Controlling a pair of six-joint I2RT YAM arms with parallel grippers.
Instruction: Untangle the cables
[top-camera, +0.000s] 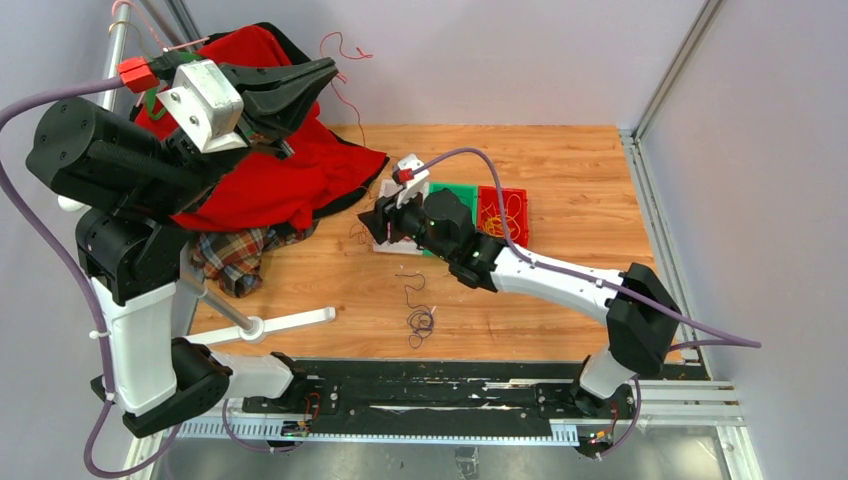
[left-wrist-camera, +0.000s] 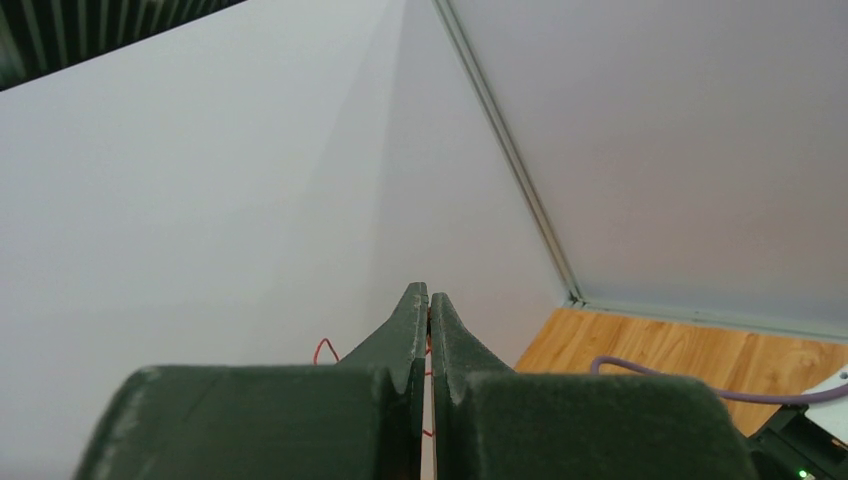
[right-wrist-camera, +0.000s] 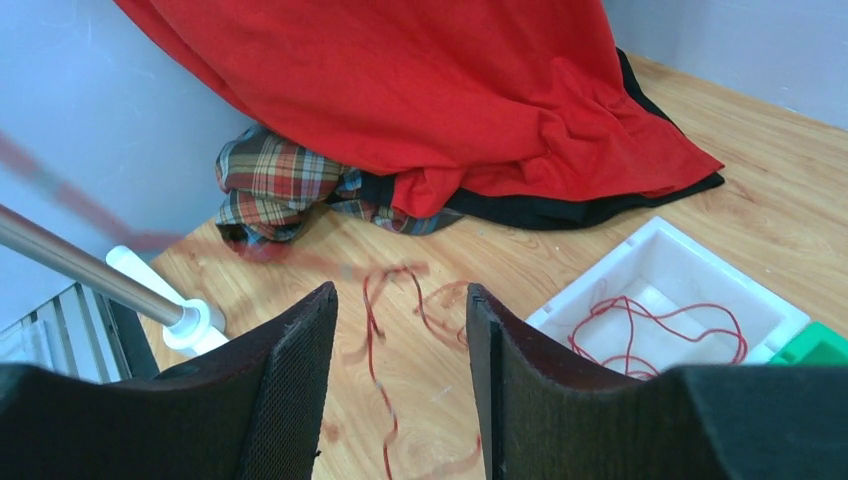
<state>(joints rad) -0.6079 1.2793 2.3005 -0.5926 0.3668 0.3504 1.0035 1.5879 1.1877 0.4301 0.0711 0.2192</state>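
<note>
My left gripper is raised high at the back left, shut on a thin dark red cable that trails down toward the table. In the left wrist view its fingers press together with the red cable showing between and beside them. My right gripper hovers well above the table by the white tray. It stands open, and a blurred strand of red cable runs between its fingers without touching them. More red cable lies coiled in the white tray. A dark cable tangle rests on the wood.
Red cloth over plaid cloth is heaped at the back left. A green tray and a red tray holding yellow cables sit right of the white tray. A white stand with a metal rod lies front left.
</note>
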